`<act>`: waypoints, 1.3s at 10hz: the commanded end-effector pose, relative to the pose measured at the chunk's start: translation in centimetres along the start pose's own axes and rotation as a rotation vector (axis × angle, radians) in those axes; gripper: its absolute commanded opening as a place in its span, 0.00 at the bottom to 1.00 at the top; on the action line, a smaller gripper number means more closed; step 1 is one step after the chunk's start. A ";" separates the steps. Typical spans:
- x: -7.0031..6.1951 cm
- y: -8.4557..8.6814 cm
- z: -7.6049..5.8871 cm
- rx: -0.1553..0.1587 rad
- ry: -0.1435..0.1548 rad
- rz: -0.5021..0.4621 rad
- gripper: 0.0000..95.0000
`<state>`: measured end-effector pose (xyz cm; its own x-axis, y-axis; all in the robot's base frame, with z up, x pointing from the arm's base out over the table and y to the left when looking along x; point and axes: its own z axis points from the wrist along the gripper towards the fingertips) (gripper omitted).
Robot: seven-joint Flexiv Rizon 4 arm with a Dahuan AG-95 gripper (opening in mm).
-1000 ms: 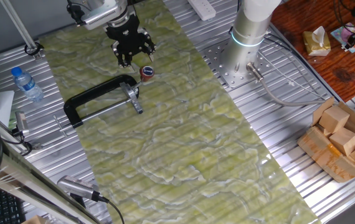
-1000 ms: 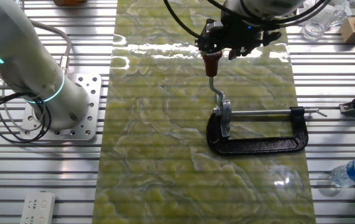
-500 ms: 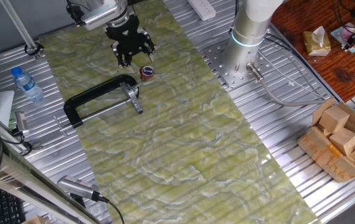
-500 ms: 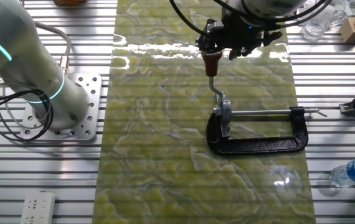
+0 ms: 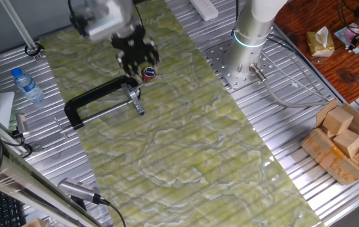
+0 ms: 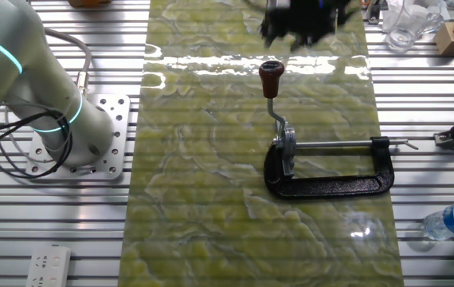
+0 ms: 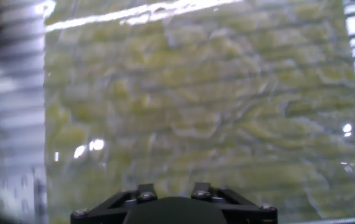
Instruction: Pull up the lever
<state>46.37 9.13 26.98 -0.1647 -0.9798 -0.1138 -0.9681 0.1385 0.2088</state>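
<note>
The lever (image 6: 273,97) is a thin silver rod with a red-brown knob (image 6: 270,72). It rises from the screw end of a black C-shaped clamp (image 6: 330,185) that lies on the green mat. In one fixed view the knob (image 5: 148,72) sits just beside the clamp's jaw end (image 5: 133,94). My gripper (image 5: 136,61) is blurred by motion. It hangs close above and behind the knob without touching it, fingers spread and nothing between them. The other fixed view has the gripper (image 6: 295,36) clear of the knob. The hand view holds mostly blurred mat (image 7: 196,112); the lever is out of view there.
The arm's base (image 5: 249,44) is bolted to the slatted table right of the mat. A water bottle (image 5: 27,85) lies left of the clamp, and a box of wooden blocks (image 5: 346,142) stands at the right edge. Cables (image 6: 12,151) loop round the base.
The gripper has moved a little sideways above the knob and is now moving fast. Lever and clamp have not shifted.
</note>
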 end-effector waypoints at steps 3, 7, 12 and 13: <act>-4.0 0.2 1.7 0.084 0.103 0.311 0.00; -1.8 1.0 3.9 0.113 0.111 0.250 0.00; 0.5 1.4 5.2 0.117 0.124 0.184 0.00; 1.2 1.2 5.2 0.116 0.131 0.149 0.00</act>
<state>44.15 9.39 22.07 -0.3531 -0.9341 0.0530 -0.9319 0.3562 0.0688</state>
